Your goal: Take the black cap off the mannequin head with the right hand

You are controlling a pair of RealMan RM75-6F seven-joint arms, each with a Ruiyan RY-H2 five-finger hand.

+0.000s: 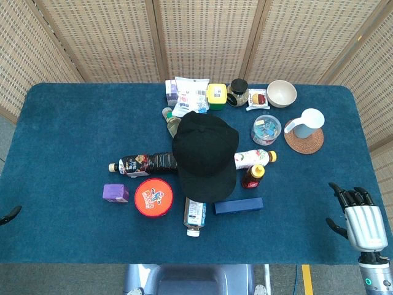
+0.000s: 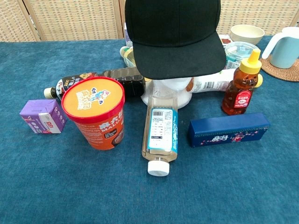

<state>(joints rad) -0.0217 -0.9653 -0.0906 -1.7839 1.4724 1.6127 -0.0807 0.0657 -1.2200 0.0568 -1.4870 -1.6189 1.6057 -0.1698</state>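
A black cap sits on a white mannequin head in the middle of the table, brim toward me; in the chest view the head's white base shows below the cap. My right hand hovers at the table's front right corner, fingers apart and empty, well right of the cap. Only a dark fingertip of my left hand shows at the far left edge. Neither hand appears in the chest view.
Around the head lie a red tub, a clear bottle, a blue box, a honey bottle, a dark bottle and a purple carton. A mug on a coaster, a bowl and snacks stand behind.
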